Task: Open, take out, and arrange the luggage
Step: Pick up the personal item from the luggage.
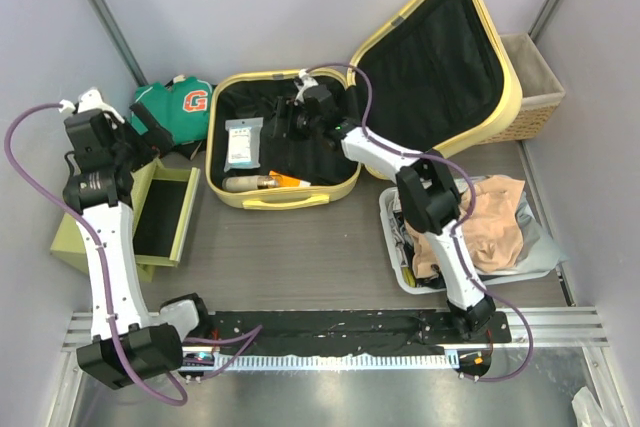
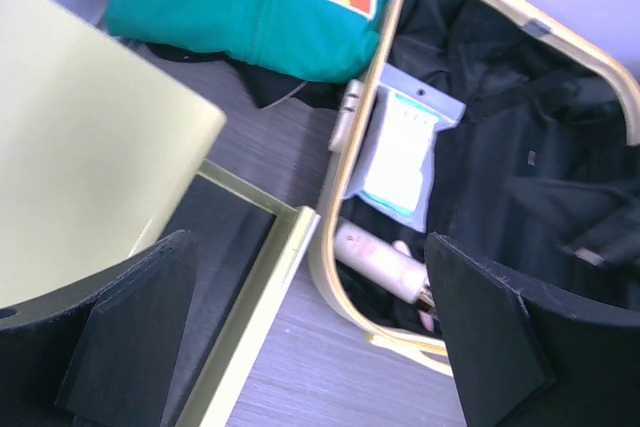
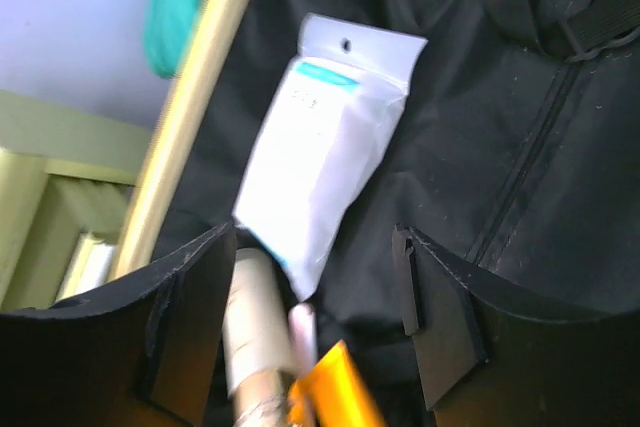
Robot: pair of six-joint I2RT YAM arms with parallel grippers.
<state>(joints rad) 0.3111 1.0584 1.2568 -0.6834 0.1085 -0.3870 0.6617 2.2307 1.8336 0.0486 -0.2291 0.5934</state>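
The luggage (image 1: 335, 187) lies open at the back of the table, its lid (image 1: 508, 82) propped up to the right and black lining showing. In its base lie a white packet (image 1: 243, 142), a cream bottle (image 1: 246, 184) and an orange tube (image 1: 286, 181). My right gripper (image 1: 298, 113) hovers inside the base, open, with the packet (image 3: 325, 162), the bottle (image 3: 255, 332) and the tube (image 3: 335, 392) below it and nothing gripped (image 3: 315, 297). My left gripper (image 1: 152, 142) hangs open over the gap between the yellow-green box and the luggage rim (image 2: 335, 197), empty (image 2: 320, 337).
A yellow-green box (image 1: 160, 212) with its drawer pulled out stands left of the luggage. Behind it lies a green shirt (image 1: 175, 107). A white tray (image 1: 395, 247) heaped with beige cloth (image 1: 490, 222) sits at the right, and a wicker basket (image 1: 535, 92) stands at the back right.
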